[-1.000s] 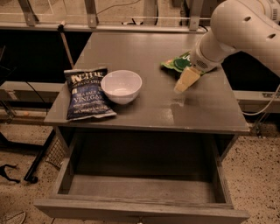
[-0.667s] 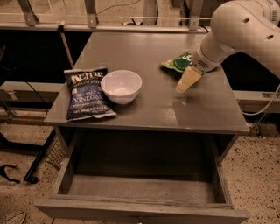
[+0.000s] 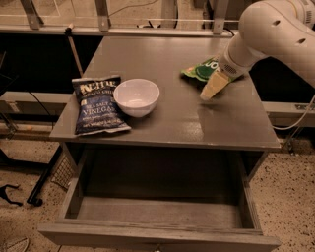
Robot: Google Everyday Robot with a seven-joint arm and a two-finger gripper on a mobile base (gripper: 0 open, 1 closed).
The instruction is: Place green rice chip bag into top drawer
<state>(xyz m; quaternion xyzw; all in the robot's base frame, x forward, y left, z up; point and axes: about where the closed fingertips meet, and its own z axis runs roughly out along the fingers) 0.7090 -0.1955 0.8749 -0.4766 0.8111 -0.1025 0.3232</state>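
Note:
The green rice chip bag [image 3: 201, 70] lies flat on the gray table [image 3: 197, 123] near its far right side. My gripper [image 3: 210, 89] points down and to the left, right at the bag's front edge, close above the table top; the white arm comes in from the upper right and covers the bag's right part. I cannot tell whether it touches the bag. The top drawer [image 3: 157, 235] is pulled wide open below the table's front edge, and its inside looks bare.
A white bowl [image 3: 136, 96] stands left of the table's middle. A dark blue chip bag [image 3: 98, 104] lies next to it at the left edge. A rail with metal posts [image 3: 102, 15] runs behind the table. Speckled floor lies on both sides.

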